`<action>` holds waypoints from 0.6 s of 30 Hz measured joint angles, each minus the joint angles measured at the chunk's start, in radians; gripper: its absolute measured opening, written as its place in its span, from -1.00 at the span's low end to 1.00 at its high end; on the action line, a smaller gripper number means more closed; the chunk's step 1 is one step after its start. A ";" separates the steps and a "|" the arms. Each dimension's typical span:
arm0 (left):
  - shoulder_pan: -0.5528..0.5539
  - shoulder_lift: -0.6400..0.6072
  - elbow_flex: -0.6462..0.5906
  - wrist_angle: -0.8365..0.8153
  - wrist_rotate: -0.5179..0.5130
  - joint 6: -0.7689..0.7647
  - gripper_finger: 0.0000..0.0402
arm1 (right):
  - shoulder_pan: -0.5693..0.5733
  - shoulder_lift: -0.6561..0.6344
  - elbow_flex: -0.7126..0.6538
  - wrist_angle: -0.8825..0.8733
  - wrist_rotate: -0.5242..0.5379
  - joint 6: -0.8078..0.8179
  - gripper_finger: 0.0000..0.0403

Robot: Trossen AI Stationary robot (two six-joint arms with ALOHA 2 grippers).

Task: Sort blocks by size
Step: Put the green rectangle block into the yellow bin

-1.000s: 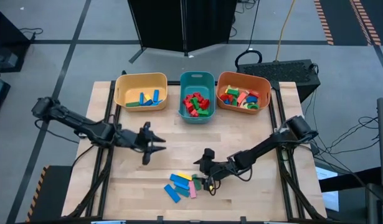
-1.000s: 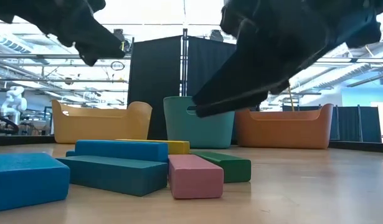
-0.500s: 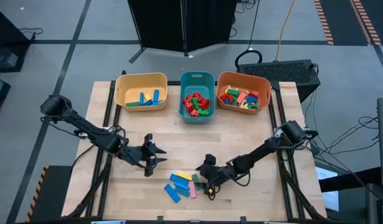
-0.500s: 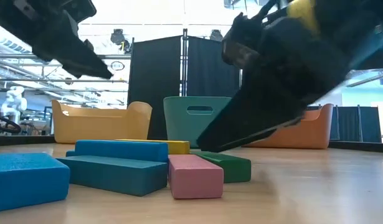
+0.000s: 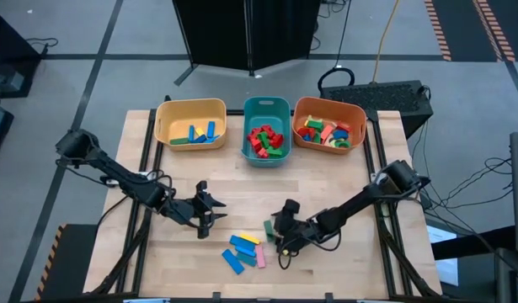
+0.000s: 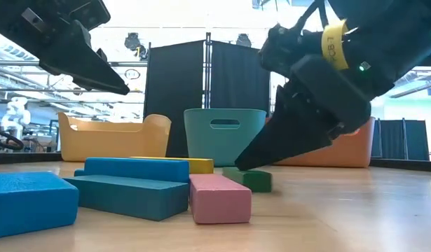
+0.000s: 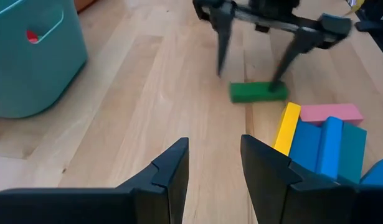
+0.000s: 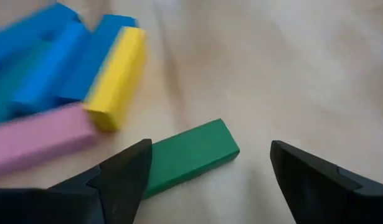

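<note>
Left wrist view: right gripper (image 7: 250,78) spread wide astride green bar (image 7: 258,92); turn first, lower squarely, close across its narrow width; left gripper (image 5: 210,211) open, idle nearby

Three bins (image 5: 266,130) in a row along the bench's (image 5: 326,177) far edge, blocks inside each. Near the front edge, a cluster of bars (image 5: 242,250) lying flat, side by side. One bar (image 7: 258,91) lies apart, just right of the cluster, between the right hand's (image 5: 281,244) spread fingers. Left hand (image 5: 210,210) left of cluster.
</note>
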 joint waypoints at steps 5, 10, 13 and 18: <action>0.000 0.000 0.000 0.003 0.000 0.000 -0.33 | -0.001 -0.063 -0.006 -0.025 0.083 -0.059 0.55; 0.000 0.000 0.000 0.003 0.000 -0.007 -0.33 | -0.006 -0.113 -0.003 -0.009 0.090 0.053 0.55; 0.000 0.000 0.000 0.003 0.000 -0.007 -0.33 | 0.001 -0.114 -0.003 0.002 0.088 0.188 0.55; 0.000 0.000 0.000 0.003 -0.022 -0.003 -0.33 | 0.012 -0.065 -0.004 0.003 0.099 0.419 0.55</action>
